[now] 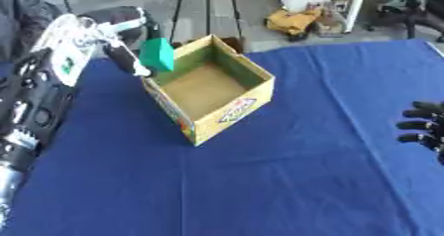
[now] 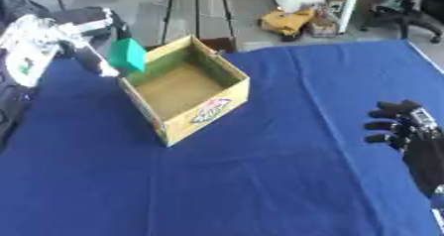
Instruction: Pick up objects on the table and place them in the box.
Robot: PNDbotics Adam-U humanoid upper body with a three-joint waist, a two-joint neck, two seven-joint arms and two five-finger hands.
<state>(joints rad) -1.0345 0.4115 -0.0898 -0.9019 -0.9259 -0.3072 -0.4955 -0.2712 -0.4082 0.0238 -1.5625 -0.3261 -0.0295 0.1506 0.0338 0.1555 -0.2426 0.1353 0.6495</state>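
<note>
While the near half of the blue tablecloth [image 1: 260, 190] lies bare, the right hand [image 2: 408, 128] shows at the right edge, resting above the cloth with its dark fingers bent partway and holding nothing. Farther in stands one cardboard box [image 1: 212, 93], open at the top, with yellow printed sides, a green inner wall and a brown floor on which nothing shows. At its far left corner the left hand [image 1: 130, 56] comes in from the upper left and grips one green block [image 1: 158, 55], held over the box's rim, partly above the opening. That makes one box and one block in all. Beyond the table, one yellow heap [image 1: 293, 21] lies on the grey floor.
</note>
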